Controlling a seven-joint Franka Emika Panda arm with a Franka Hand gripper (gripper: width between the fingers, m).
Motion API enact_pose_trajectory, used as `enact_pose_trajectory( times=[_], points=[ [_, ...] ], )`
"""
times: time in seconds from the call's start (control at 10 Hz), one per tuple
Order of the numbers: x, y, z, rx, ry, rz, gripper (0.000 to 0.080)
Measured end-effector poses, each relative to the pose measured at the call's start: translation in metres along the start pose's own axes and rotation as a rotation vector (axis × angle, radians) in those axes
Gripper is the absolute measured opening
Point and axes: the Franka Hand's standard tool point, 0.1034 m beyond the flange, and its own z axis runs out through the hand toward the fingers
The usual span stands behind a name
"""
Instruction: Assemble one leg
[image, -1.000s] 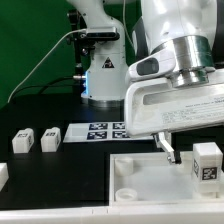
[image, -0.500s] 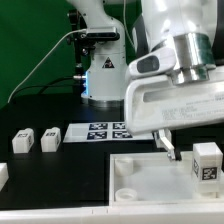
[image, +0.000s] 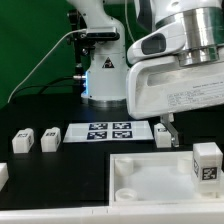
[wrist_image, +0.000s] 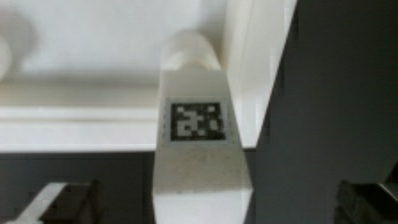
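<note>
One leg (image: 207, 162), a small white block with a square marker, stands upright on the large white panel (image: 150, 182) near the exterior view's right. My gripper (image: 168, 130) hangs above the panel, to the left of that leg, with only one dark finger showing. In the wrist view a leg (wrist_image: 196, 118) lies between my gripper's (wrist_image: 217, 203) two spread dark fingers (wrist_image: 63, 200) and touches neither. The gripper is open and empty. The white panel (wrist_image: 89, 90) lies beyond the leg there.
Two more legs (image: 23, 141) (image: 50, 139) stand on the black table at the exterior view's left, and a third (image: 3, 172) at the left edge. Another white block (image: 162, 135) sits by the marker board (image: 108, 131). The arm's base (image: 103, 70) stands behind.
My gripper has risen away from the panel. The upright leg on the panel has stayed where it was.
</note>
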Motion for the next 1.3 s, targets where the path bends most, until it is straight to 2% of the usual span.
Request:
enact_pose_trajectory(
  times=[0.2,0.3,0.5,1.0,1.2,1.3],
  points=[
    [-0.005,0.005,0.010,0.008,-0.169,0.012,0.0649],
    [-0.006,0.003,0.010,0.017,-0.267,0.013,0.0649],
    [0.005,0.004,0.015,0.022,-0.286,0.016,0.0649],
    [0.008,0.004,0.015,0.018,-0.280,0.045,0.0649],
    [0.008,0.004,0.015,0.015,-0.280,0.067,0.0388],
    [0.008,0.003,0.015,0.001,-0.281,0.171,0.0292]
  ],
)
